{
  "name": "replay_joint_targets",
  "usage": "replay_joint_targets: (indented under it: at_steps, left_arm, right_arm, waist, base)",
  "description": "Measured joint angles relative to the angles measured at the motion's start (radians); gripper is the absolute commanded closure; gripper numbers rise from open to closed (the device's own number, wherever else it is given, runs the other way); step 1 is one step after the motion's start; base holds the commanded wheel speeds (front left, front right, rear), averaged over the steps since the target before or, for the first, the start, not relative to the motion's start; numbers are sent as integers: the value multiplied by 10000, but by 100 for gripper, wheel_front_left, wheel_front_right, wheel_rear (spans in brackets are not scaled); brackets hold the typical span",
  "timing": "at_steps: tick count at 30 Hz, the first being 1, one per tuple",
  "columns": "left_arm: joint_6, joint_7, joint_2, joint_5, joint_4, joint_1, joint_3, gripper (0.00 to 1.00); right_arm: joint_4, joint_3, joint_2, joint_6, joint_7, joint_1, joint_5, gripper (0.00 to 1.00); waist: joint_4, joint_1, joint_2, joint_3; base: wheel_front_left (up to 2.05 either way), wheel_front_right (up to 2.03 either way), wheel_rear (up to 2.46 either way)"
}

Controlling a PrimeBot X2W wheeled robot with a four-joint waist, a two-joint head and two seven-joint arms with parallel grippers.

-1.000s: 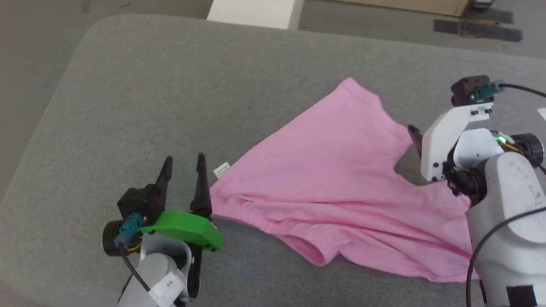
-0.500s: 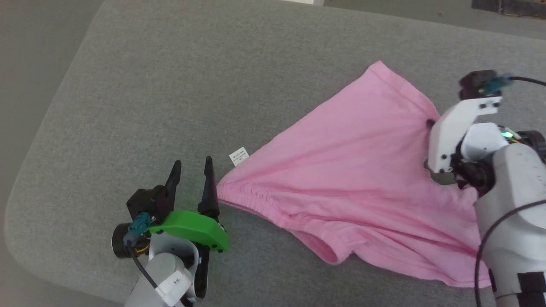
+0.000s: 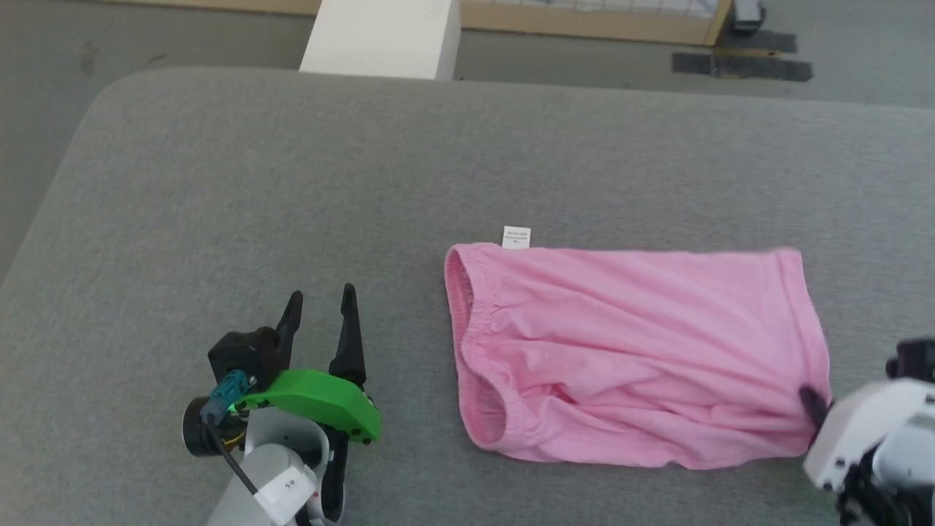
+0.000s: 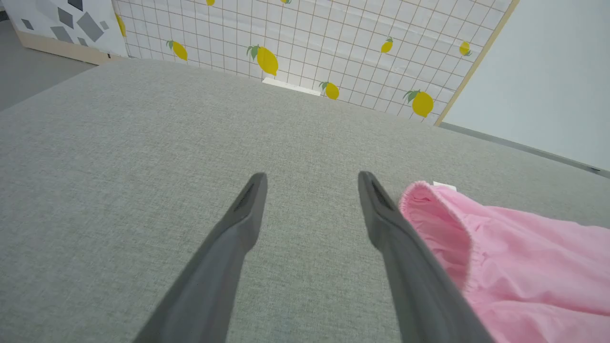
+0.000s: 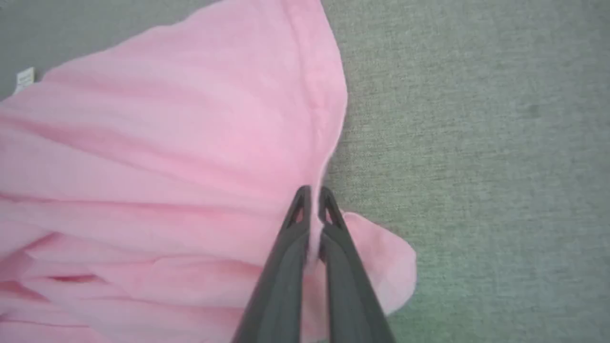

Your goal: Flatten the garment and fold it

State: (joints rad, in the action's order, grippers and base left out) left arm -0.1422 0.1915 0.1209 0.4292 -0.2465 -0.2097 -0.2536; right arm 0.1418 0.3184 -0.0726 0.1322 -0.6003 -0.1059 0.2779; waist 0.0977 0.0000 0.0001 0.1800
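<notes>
Garment [image 3: 635,358] lies wrinkled on grey surface [image 3: 219,183]; right gripper [image 5: 312,193] pinched tight on hem edge [image 5: 329,143], probably to pull flat; left gripper [image 3: 321,292] fully spread, empty, near waistband [image 3: 460,314].

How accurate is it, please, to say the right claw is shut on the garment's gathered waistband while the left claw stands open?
Not quite: the right claw is shut on the garment at its hem edge, opposite the waistband, as the right wrist view shows. The left claw does stand open.
</notes>
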Motion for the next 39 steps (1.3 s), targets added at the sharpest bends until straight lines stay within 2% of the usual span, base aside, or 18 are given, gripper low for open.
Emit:
replay_joint_targets:
  at_steps: [2, 3, 8, 12, 16, 20, 24, 27, 31, 35, 36, 37, 39]
  left_arm:
    - [-10, -111, 4, 104, 15, 50, -6, 0]
    - [-12, -173, 6, 169, 13, 80, -10, 0]
    - [-6, -688, 2, 474, 58, 160, -35, 0]
    - [6, -1847, 12, 566, 104, -571, -217, 0]
    - [48, -3952, 6, 658, -205, -2104, -717, 0]
    - [73, -6008, 4, 683, -1283, -3441, -1317, 0]
    - [104, -7501, 82, 479, -2552, -4379, -1764, 0]
    - [188, -8078, 190, 339, -3214, -4752, -2017, 0]
    - [368, -8234, 430, -36, -3908, -4994, -2437, 0]
    - [510, -8205, 414, -71, -4324, -4989, -2497, 0]
    - [575, -8094, 385, 6, -4355, -4986, -2449, 70]
    - [644, -7929, 378, 92, -4389, -4971, -2435, 100]
    - [811, -7239, 366, 351, -4395, -4786, -2282, 100]
  right_arm:
    - [-504, 35, 194, 0, -65, 686, 176, 96]
    - [-639, 54, 222, 0, -52, 876, 385, 0]
    - [-803, 198, 224, 0, 742, 1072, 1227, 0]
    - [-1058, 704, 222, 0, 1227, 976, 1175, 0]
    - [-1358, 1112, 222, 0, 1267, 650, 982, 0]
    - [-1559, 1369, 211, -2, 1195, 510, 905, 0]
    - [-1578, 1267, 217, 0, 1162, 442, 993, 0]
    - [-1553, 1237, 215, 0, 1174, 441, 1083, 0]
    - [-1494, 1197, 219, -2, 1262, 407, 1093, 0]
    - [-1523, 1214, 215, -2, 1296, 351, 995, 0]
    - [-1536, 1183, 215, 0, 1292, 318, 968, 0]
    - [-1557, 1118, 217, -2, 1279, 252, 957, 0]
    - [-1722, 861, 217, -2, 1131, 35, 802, 0]
  waist:
    - [-205, 0, 0, -166]
    - [-304, 0, 0, -233]
    - [-678, 0, 0, -504]
    - [-963, 0, 0, -605]
    - [-1296, 0, 0, -643]
    - [-1645, 0, 0, -559]
    - [-1964, 0, 0, -341]
    - [-2127, 0, 0, -92]
    - [-2296, 0, 0, 213]
    - [-2369, 0, 0, 387]
    - [-2358, 0, 0, 402]
    - [-2343, 0, 0, 399]
    - [-2282, 0, 0, 411]
  base:
    - [0, 0, 0]
    - [0, 0, 0]
    - [0, 0, 0]
    - [0, 0, 0]
    - [0, 0, 0]
    - [0, 0, 0]
    - [0, 0, 0]
    - [0, 0, 0]
    - [0, 0, 0]
    - [0, 0, 0]
    - [0, 0, 0]
    - [0, 0, 0]
    - [0, 0, 0]
